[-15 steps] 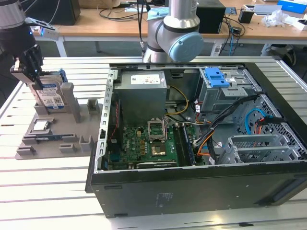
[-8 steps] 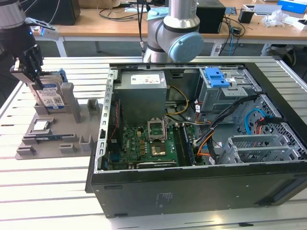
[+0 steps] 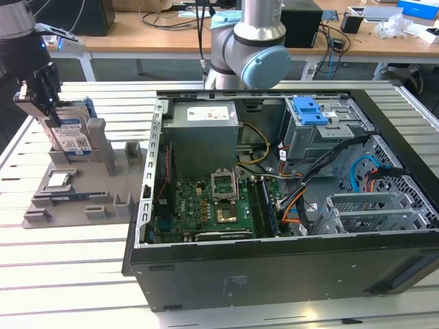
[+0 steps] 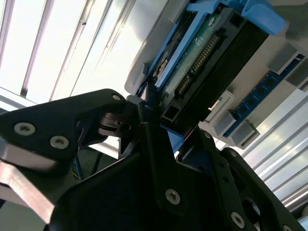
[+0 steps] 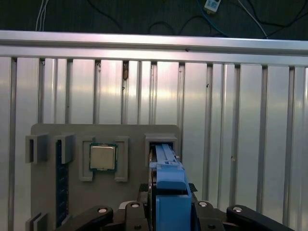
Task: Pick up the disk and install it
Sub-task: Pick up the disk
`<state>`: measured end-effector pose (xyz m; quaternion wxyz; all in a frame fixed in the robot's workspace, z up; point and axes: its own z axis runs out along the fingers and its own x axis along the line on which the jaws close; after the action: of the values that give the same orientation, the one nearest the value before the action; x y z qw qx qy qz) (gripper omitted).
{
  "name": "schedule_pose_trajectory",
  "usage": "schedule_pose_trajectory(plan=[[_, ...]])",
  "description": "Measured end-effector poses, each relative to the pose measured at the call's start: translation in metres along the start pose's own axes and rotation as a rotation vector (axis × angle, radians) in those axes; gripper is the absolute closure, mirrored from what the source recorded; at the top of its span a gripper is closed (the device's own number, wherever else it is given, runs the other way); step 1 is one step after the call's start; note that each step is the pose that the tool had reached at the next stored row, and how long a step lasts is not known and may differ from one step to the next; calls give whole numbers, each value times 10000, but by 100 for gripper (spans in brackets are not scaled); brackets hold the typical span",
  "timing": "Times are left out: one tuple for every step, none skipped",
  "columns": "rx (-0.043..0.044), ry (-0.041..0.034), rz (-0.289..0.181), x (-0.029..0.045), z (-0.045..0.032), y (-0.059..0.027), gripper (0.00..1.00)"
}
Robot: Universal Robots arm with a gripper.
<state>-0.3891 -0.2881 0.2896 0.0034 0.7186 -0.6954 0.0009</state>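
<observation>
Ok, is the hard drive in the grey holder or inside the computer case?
In the grey holder: the hard drive stands on edge in its slot, outside the computer case, gripper clamping it.

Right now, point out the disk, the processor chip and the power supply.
disk [image 3: 71,136], exterior view, its barcode label.
processor chip [image 5: 102,157], first wrist view, middle of its metal lid.
power supply [image 3: 202,151], exterior view, its grey side.
</observation>
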Motion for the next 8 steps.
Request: schedule_pose_trajectory(plan=[[0,0,0,0,-6,0,63],[0,0,1,0,-12,0,63],[0,0,1,0,-27,0,63],[1,0,0,0,-39,0,63],[1,-1,0,0,-45,0,63],[2,-5,1,0,-47,0,63],[0,-5,1,0,-66,0,63],[1,-5,1,0,-81,0,63]])
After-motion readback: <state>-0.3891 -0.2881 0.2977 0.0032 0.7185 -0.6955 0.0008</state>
